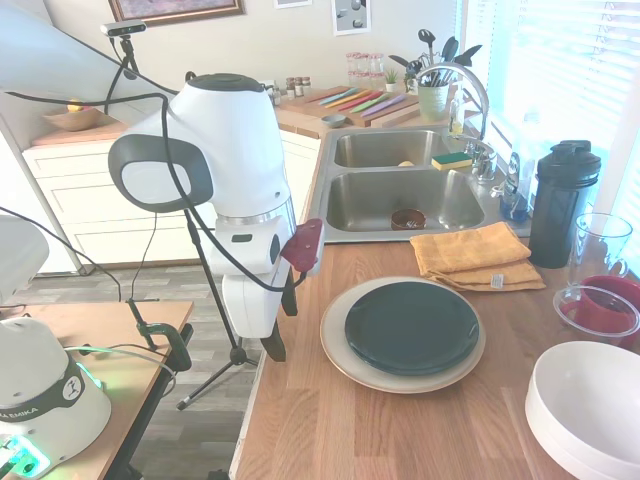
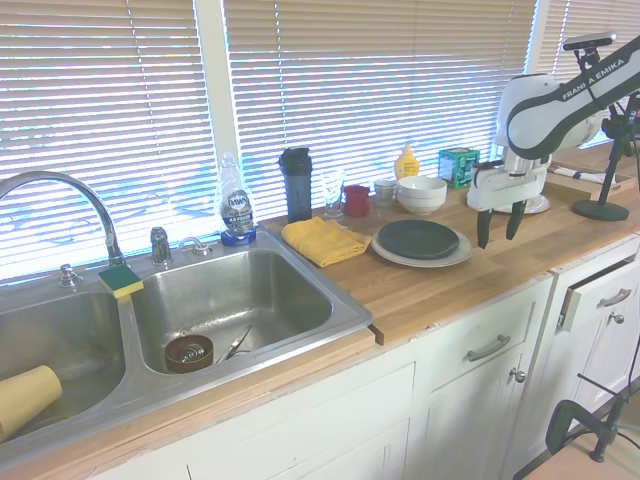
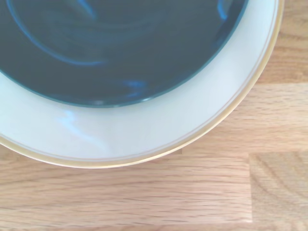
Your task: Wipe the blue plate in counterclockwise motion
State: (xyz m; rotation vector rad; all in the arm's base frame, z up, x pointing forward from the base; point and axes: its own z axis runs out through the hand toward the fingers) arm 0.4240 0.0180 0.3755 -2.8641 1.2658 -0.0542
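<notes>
Blue plate point(image 1: 411, 327) bare, atop beige plate point(image 1: 345, 357)

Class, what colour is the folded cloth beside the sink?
Mustard yellow cloth, shown best in the first exterior view.

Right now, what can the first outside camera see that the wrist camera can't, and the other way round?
Only the first exterior view shows the gripper, open and empty, hanging beside the plates at the counter's edge, plus the yellow cloth, the sink and the white bowl. Only the wrist view shows, close up, the thin golden edge of the beige plate and the wood grain of the counter. Both show the blue plate sitting on the beige plate.
</notes>
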